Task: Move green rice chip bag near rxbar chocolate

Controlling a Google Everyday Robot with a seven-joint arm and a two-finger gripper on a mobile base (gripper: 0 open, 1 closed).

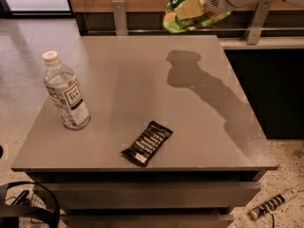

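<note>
The green rice chip bag (186, 6) hangs in the air at the top of the camera view, above the far edge of the grey table (118, 70), partly cut off by the frame's top. My gripper (202, 7) is shut on the bag's right side, with the white arm reaching in from the upper right. The rxbar chocolate (147, 143), a flat black wrapper with white text, lies near the table's front edge, far below and in front of the bag. The bag's shadow falls on the table's far right part.
A clear water bottle (66, 92) with a white cap stands upright on the table's left side. A metal rail (119, 16) runs behind the table. A dark cabinet stands at the right. Cables and a power strip lie on the speckled floor.
</note>
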